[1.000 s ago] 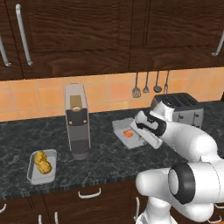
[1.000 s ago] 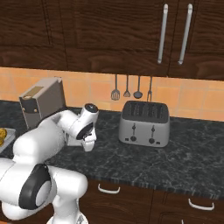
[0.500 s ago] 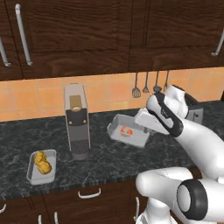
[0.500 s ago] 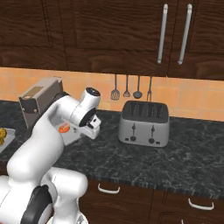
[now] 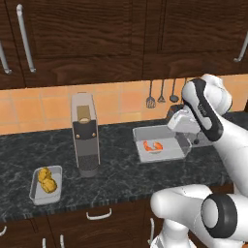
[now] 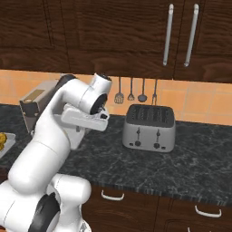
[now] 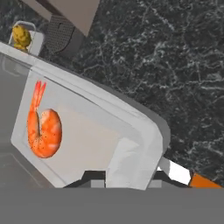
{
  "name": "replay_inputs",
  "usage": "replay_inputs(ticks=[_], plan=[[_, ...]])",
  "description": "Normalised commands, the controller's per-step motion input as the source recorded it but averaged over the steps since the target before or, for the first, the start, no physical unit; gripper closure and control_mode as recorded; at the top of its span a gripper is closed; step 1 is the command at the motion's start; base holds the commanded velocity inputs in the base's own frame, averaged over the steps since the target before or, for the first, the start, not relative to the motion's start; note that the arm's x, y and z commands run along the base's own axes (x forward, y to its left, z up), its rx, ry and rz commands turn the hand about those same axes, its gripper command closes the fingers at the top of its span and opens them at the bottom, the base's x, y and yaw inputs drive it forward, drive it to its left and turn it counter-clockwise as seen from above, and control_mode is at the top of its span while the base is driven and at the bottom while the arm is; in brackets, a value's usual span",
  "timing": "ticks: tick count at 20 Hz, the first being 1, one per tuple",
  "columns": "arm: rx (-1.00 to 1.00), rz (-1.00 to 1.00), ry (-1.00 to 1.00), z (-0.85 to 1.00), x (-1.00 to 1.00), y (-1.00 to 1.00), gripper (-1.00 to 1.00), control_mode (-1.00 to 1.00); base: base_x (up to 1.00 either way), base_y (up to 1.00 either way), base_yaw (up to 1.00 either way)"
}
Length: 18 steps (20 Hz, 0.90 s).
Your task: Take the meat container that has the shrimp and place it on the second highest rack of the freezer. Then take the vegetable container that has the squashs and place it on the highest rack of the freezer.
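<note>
Writing: none readable on coffee machine (image 5: 85, 133) or toaster (image 6: 149, 127).
End effector (image 7: 127, 177): gripping wall of shrimp container (image 5: 161, 145).
Squash container (image 5: 46, 184): on surface (image 5: 121, 169).

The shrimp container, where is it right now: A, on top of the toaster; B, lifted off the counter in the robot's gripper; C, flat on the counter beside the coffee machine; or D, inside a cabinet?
B: the shrimp container hangs above the counter, clamped at its right end by the gripper, with the rim of the container between the fingertips in the hand view.
</note>
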Motion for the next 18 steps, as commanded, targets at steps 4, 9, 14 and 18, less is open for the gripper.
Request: replay_inputs(ticks=[4,9,14,18], plan=[[0.08,0.13,0.00,0.71,-0.16,-0.20,1.00,-1.00,0.00,0.00,0.00],[0.19,0.04,-0.01,0.51,-0.51,-0.50,1.00,-1.00,0.00,0.00,0.00],[0.08,0.03,-0.05,0.21,-0.50,-0.37,1.00,-1.00,0.00,0.00,0.00],[-0.02,0.00,-0.03,0.01,-0.14,0.01,1.00,1.00,0.00,0.05,0.00]])
